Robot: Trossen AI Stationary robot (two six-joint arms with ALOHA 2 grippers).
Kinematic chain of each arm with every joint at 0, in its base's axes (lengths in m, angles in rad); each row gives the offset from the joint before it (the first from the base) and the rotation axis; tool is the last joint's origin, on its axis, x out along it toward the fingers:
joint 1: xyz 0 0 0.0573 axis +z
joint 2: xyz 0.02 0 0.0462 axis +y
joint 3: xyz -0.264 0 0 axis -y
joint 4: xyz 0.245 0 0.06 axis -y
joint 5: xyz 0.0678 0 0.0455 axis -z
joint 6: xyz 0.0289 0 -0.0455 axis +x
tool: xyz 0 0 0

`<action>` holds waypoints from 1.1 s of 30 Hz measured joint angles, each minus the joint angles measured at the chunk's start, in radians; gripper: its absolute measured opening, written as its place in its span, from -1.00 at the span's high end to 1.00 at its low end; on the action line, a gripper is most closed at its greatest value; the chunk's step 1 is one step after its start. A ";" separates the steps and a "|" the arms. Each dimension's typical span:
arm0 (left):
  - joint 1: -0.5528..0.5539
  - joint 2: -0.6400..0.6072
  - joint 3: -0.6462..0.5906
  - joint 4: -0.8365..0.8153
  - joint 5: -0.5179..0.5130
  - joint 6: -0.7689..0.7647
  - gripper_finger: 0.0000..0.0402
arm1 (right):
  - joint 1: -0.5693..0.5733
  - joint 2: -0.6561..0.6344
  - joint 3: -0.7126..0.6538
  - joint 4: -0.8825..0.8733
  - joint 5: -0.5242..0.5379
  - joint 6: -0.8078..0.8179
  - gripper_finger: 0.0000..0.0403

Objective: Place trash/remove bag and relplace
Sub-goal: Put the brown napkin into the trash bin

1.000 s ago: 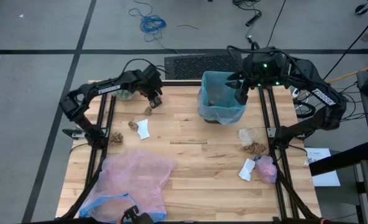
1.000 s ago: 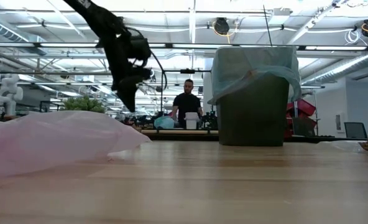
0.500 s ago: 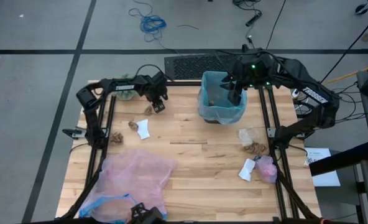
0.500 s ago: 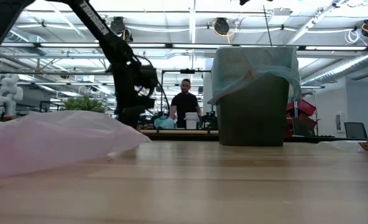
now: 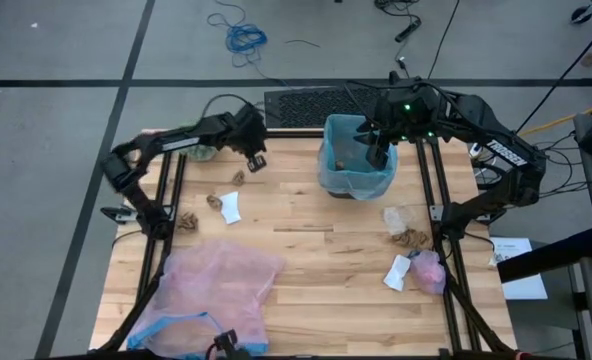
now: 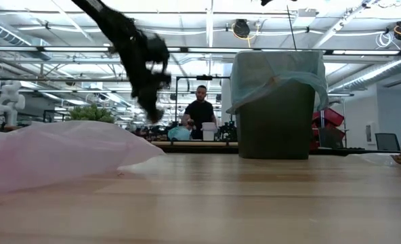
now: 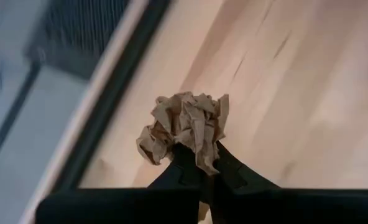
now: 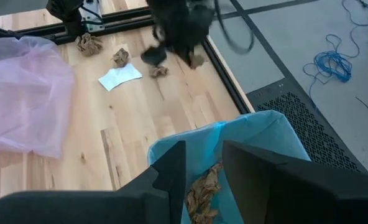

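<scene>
Left gripper (image 7: 204, 163) pinching brown scrap (image 7: 184, 127), no long axis

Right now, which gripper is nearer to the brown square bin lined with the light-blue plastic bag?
Right. The right gripper hovers over the bin; the left gripper, shut on a brown crumpled scrap, is off to its side.

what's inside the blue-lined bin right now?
Brown crumpled scraps lie inside the blue bag lining the bin. The right gripper hangs open over its rim; anything deeper is hidden by its fingers.
</scene>
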 joint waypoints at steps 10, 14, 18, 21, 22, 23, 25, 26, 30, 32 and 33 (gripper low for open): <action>-0.147 -0.082 0.216 0.218 0.219 -0.028 0.98 | 0.000 0.000 0.000 0.011 0.001 -0.042 0.51; -0.214 -0.005 0.314 0.291 0.282 -0.024 0.98 | 0.000 0.000 0.000 0.023 0.000 -0.052 0.51; -0.254 0.098 0.419 0.295 0.282 -0.002 0.98 | 0.000 0.000 0.000 0.032 0.000 -0.052 0.51; -0.269 0.181 0.493 0.292 0.282 -0.001 0.98 | 0.000 0.000 0.000 0.032 0.000 -0.053 0.51; -0.271 0.211 0.519 0.291 0.276 -0.001 0.98 | 0.000 0.000 0.000 0.033 0.000 -0.053 0.51; -0.272 0.239 0.544 0.294 0.263 -0.002 0.98 | 0.000 0.000 0.000 0.033 0.000 -0.053 0.51; -0.277 0.291 0.584 0.291 0.255 -0.002 0.94 | 0.000 0.000 0.000 0.034 0.000 -0.053 0.51; -0.282 0.317 0.603 0.292 0.252 -0.001 0.90 | 0.000 0.000 0.000 0.035 0.000 -0.052 0.51; -0.305 0.389 0.647 0.289 0.244 0.012 0.64 | 0.000 -0.001 0.000 0.035 0.000 -0.052 0.51; -0.317 0.398 0.650 0.288 0.216 0.030 0.49 | 0.000 -0.001 0.000 0.034 0.000 -0.053 0.51; -0.322 0.398 0.650 0.293 0.197 0.038 0.41 | 0.000 -0.001 0.000 0.035 0.000 -0.053 0.51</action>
